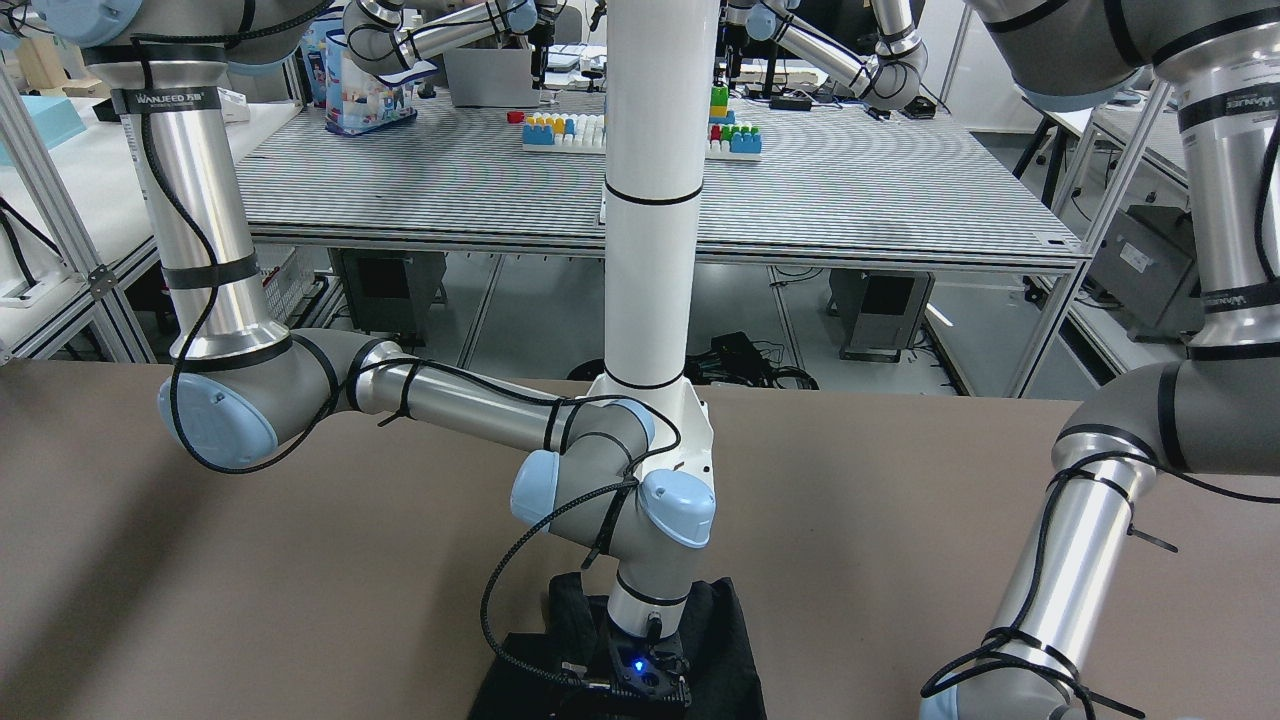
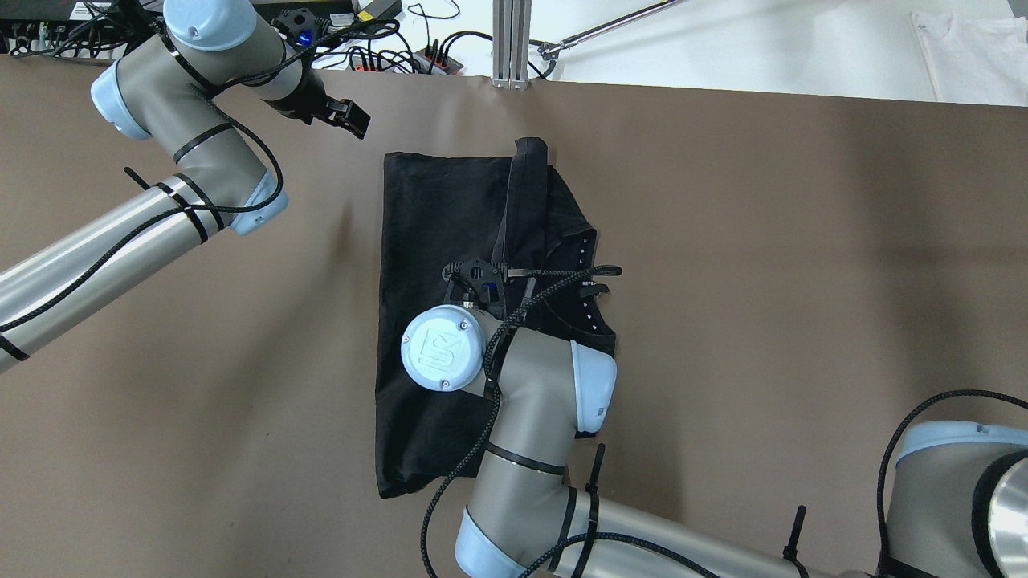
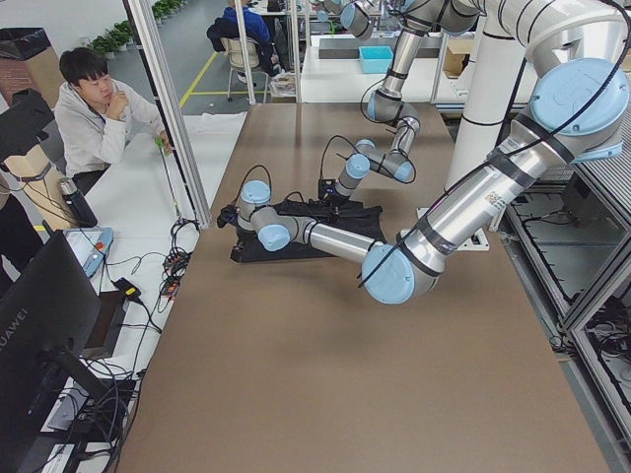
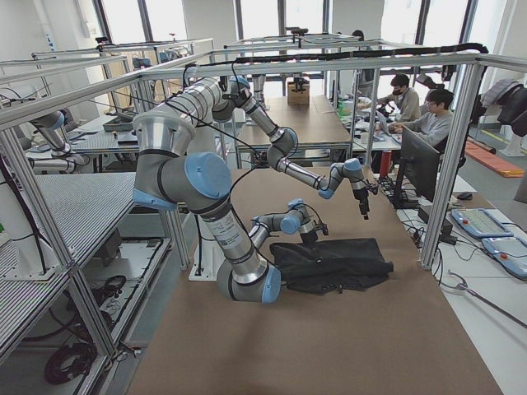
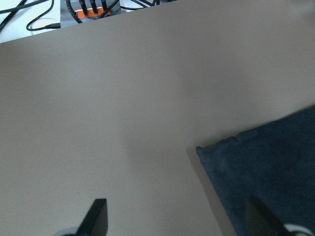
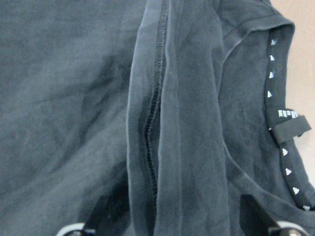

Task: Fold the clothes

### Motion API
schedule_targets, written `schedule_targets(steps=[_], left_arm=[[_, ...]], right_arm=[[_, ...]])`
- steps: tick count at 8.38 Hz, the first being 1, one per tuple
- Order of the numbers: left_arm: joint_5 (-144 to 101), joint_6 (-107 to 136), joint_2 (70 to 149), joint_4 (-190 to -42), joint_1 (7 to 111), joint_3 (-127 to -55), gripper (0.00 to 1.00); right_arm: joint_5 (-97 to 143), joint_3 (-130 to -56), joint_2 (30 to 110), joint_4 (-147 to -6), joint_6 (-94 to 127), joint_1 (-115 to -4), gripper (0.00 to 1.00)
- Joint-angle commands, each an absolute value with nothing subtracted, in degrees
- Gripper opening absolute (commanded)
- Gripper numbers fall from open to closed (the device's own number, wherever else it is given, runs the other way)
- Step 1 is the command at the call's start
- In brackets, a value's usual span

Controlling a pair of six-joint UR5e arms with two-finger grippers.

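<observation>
- The clothes (image 2: 426, 241) lie in the middle of the table (image 2: 763, 241). They are partly folded, with a raised fold (image 6: 152, 123) running along them.
- Their long side runs from the robot's side to the far side. The collar (image 6: 275, 98) is on the robot's right.
- The right gripper (image 2: 482, 277) hangs just over the fold, jaws apart, holding nothing.
- To do this well, I think it should go straight down, pinch only the top layer, and pull gently.
- The left gripper (image 2: 347, 119) hangs over bare table near the far left corner, jaws apart.
</observation>
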State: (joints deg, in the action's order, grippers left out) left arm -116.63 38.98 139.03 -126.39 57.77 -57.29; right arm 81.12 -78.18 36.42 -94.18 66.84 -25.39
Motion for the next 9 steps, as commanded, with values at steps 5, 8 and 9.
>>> schedule_targets(steps=[5, 8, 9], left_arm=[[-116.5, 38.9, 139.0, -126.4, 57.5, -57.3, 1.00], [-116.5, 38.9, 139.0, -126.4, 57.5, -57.3, 1.00], [-116.5, 38.9, 139.0, -126.4, 57.4, -57.3, 1.00]], right_arm=[[82.3, -77.2, 40.5, -94.4, 52.9, -30.6, 0.92], [87.1, -87.7, 51.1, -94.0, 44.4, -36.5, 0.92], [87.1, -89.0, 53.8, -93.4, 44.0, -36.8, 0.92]])
